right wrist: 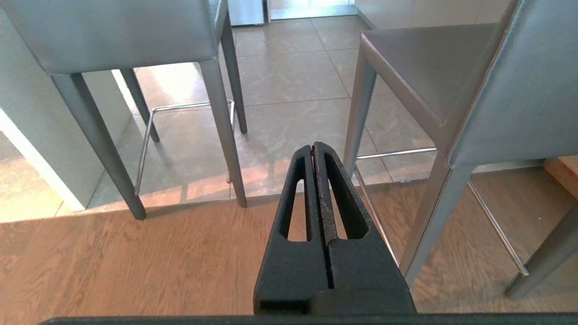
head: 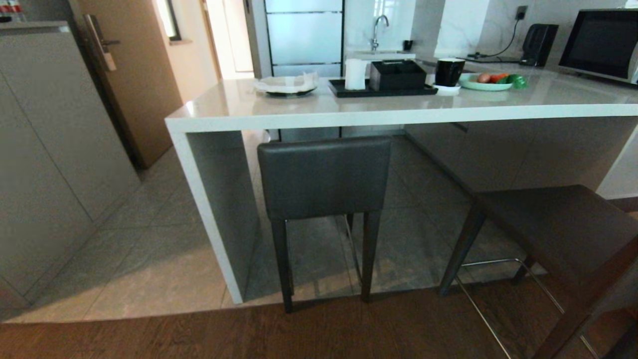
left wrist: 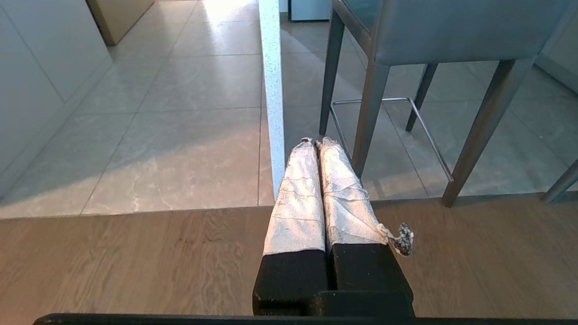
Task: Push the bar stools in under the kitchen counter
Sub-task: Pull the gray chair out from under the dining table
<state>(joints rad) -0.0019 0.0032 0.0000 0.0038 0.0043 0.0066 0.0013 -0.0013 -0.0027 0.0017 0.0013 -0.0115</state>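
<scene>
The left end effector [left wrist: 314, 142] has two long fingers [left wrist: 298, 198] wrapped in wrinkled white tape over black bases, a frayed tape end hanging loose. The right end effector [right wrist: 313, 148] is bare matte black, each tapered finger [right wrist: 298, 198] pierced by a long slot.

Left stool [head: 324, 179] tucked under the counter [head: 398, 107] mid-frame; right stool [head: 563, 234] stands pulled out, angled, lower right.

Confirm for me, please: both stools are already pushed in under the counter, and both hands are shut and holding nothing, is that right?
Not quite. Only the left stool is tucked under the counter; the head view shows the right stool pulled out and turned at an angle, its seat clear of the counter edge. The rest holds: the left hand and right hand are shut and holding nothing.
</scene>
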